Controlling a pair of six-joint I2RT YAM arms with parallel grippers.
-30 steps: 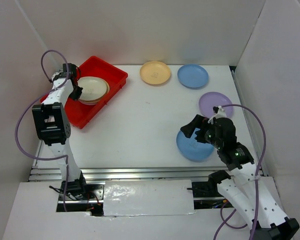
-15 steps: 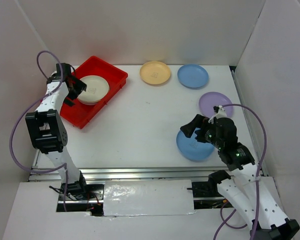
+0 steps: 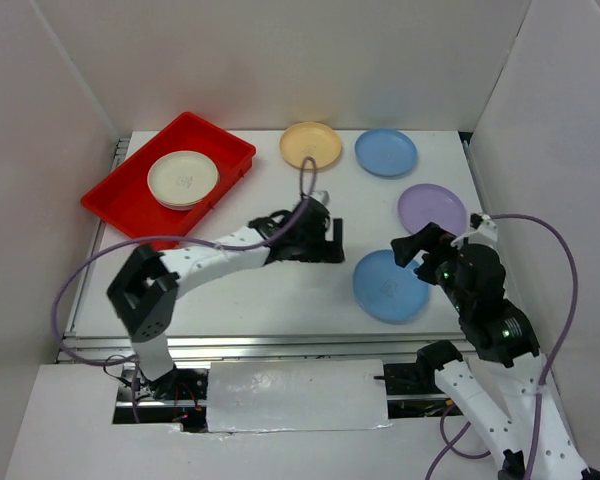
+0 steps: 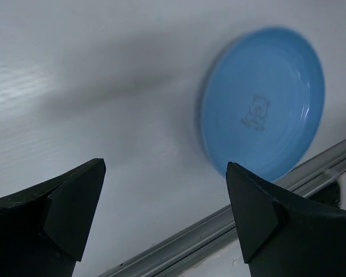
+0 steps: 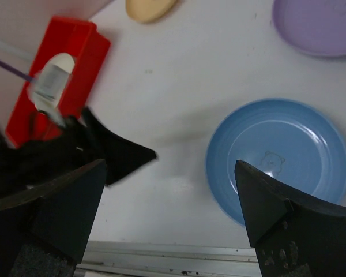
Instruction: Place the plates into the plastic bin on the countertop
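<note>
The red plastic bin (image 3: 232, 152) sits angled on the white tabletop (image 3: 250, 295); every other place here is given from it. Inside the bin, toward its far right part, lies a cream plate (image 3: 183, 177). A pale edge shows under this plate's near side, but how many plates lie beneath cannot be told.

4 more plates lie flat on the tabletop, all to the right of the bin:
- A yellow plate (image 3: 311, 145) is just right of the bin's far corner, apart from its rim.
- A blue plate (image 3: 386, 152) lies one step farther from the bin along the same far line, near the yellow one but not touching it.
- A purple plate (image 3: 432, 208) is farther right again and nearer the arms than the bin's far corner.
- A 2nd blue plate (image 3: 388, 288) is well apart from the bin, to its right and nearer the arms than any part of it.

The left arm (image 3: 220, 250) stretches low across the tabletop to the right of the bin, and its end is well away from the bin's rim. In the left wrist view the left fingers (image 4: 69, 202) are spread wide, with bare tabletop between them. The 2nd blue plate, with its small centre mark (image 4: 255, 112), lies ahead of them untouched.

The right fingers (image 5: 277, 219) are also spread wide and grasp nothing. They hang over the 2nd blue plate. In the right wrist view that plate lies mostly beyond the right-hand finger, partly hidden by it.
</note>
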